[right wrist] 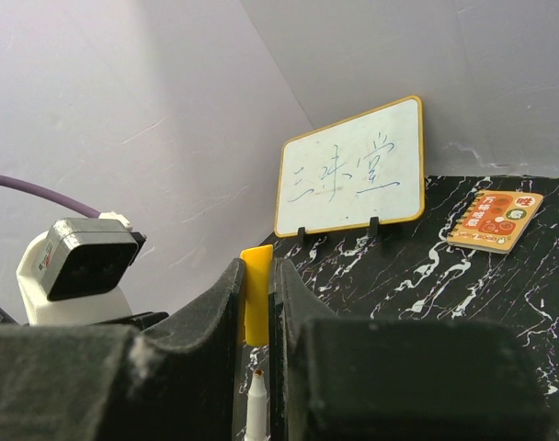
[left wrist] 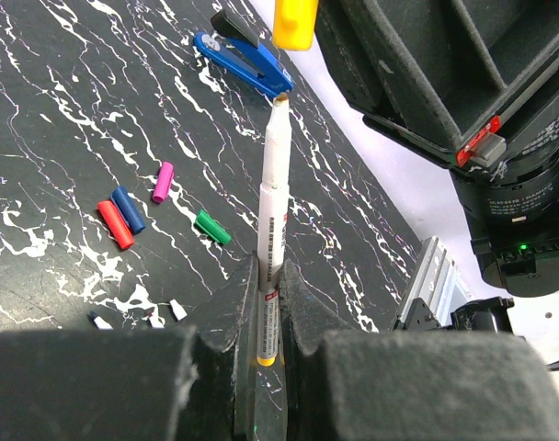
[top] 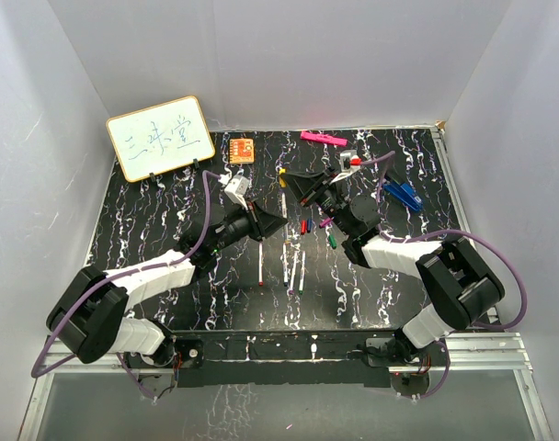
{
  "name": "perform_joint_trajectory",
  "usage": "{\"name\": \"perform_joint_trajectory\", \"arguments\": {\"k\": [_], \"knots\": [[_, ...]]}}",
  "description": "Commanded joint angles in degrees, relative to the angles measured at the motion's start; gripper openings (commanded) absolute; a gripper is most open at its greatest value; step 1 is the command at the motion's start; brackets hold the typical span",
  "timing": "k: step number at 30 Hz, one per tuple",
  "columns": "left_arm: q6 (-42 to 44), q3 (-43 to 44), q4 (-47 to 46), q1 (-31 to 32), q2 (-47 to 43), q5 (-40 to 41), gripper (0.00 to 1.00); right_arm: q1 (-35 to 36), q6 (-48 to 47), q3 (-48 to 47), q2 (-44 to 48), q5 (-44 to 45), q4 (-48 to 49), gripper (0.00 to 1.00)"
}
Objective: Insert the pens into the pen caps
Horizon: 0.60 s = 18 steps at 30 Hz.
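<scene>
My left gripper is shut on a white pen with a yellow end. The pen points up, and its bare tip sits just below the yellow cap. My right gripper is shut on that yellow cap, with the pen tip close under it and apart from it. The two grippers meet above the table's middle. The red, blue, purple and green caps lie loose. Several other pens lie near the front.
A blue stapler lies to the right. A whiteboard stands at the back left, with an orange notebook beside it. A pink marker lies at the back. Grey walls surround the table.
</scene>
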<state>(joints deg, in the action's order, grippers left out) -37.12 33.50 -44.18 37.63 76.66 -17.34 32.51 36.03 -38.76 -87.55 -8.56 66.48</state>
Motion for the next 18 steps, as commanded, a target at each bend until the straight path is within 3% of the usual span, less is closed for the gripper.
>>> {"name": "perform_joint_trajectory", "arguments": {"k": [1,18], "knots": [[0.5,0.5,-2.6,0.2,-2.2,0.2,0.00,0.0,-0.8,0.4,-0.1,-1.0,3.4,0.00],[0.3,0.8,-2.6,0.2,-1.7,0.7,0.00,0.1,-0.2,0.8,-0.3,-1.7,3.2,0.00]]}}
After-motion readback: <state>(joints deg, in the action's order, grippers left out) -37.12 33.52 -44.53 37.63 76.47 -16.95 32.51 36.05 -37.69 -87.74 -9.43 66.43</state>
